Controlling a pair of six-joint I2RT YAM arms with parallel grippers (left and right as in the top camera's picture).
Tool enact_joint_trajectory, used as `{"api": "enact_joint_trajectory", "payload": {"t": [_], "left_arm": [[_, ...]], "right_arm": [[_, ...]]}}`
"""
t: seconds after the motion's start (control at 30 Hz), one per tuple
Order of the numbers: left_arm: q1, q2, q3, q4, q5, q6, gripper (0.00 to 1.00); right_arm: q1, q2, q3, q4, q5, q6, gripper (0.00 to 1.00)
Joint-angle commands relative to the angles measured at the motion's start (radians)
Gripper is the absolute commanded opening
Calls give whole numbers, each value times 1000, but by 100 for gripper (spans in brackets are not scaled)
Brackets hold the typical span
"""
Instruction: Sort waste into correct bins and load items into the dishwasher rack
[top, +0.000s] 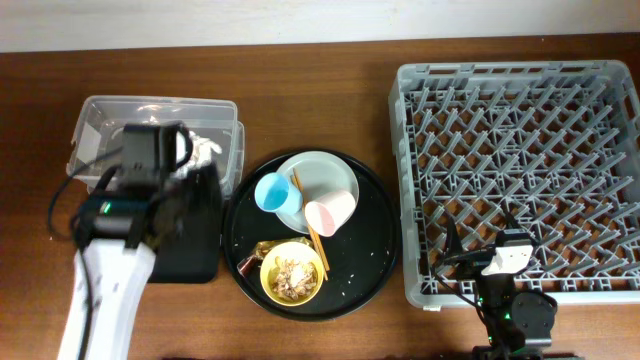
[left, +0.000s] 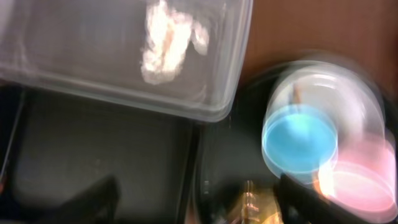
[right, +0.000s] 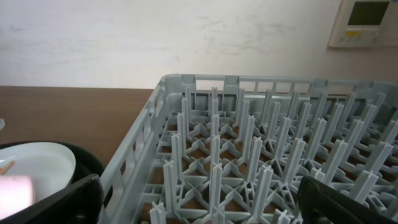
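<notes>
Tissue (top: 207, 148) in clear tub (top: 100, 115), scraps (top: 292, 277) in yellow bowl (top: 268, 272), left gripper (left: 199, 194) and right gripper (right: 199, 200) apart

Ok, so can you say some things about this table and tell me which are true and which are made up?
1. The white tissue is in the clear tub. True.
2. The grey rack has cups in it. False: no dishes are in it. The blue cup and the pink cup are on the round tray.
3. The yellow bowl has food bits in it. True.
4. The left gripper holds the gold wrapper. False: it is open and holds nothing. The wrapper lies on the round tray.
</notes>
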Motion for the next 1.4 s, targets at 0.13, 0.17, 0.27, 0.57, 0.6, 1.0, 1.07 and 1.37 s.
{"api": "enact_joint_trajectory", "payload": {"t": [0.13,0.17,0.27,0.57,0.6,1.0,1.07,1.37], "left_arm": [[-66,-84,-169,-179,48,-7,52],[-132,-83,-240,-109,48,0,52],[-244,-47,-342,74,20,27,52],[-317,293,-389,247,-6,261,52],[-317,293,-389,246,7,261,49],[-317,279,-273,100,18,256,0],[-317,269,-98,-76,21,256,0],[-56,237,183,158,-138,255,0]], "right_arm": [[5,-7,-7,-5,-2,-6,98],[5,-7,-7,-5,-2,-6,98],[5,-7,-7,-5,-2,-6,98],[5,-7,-7,-5,-2,-6,98],[5,-7,-7,-5,-2,-6,98],[5,-7,-7,-5,-2,-6,98],[5,-7,-7,-5,-2,-6,98],[5,-6,-7,-5,-2,-6,98]]}}
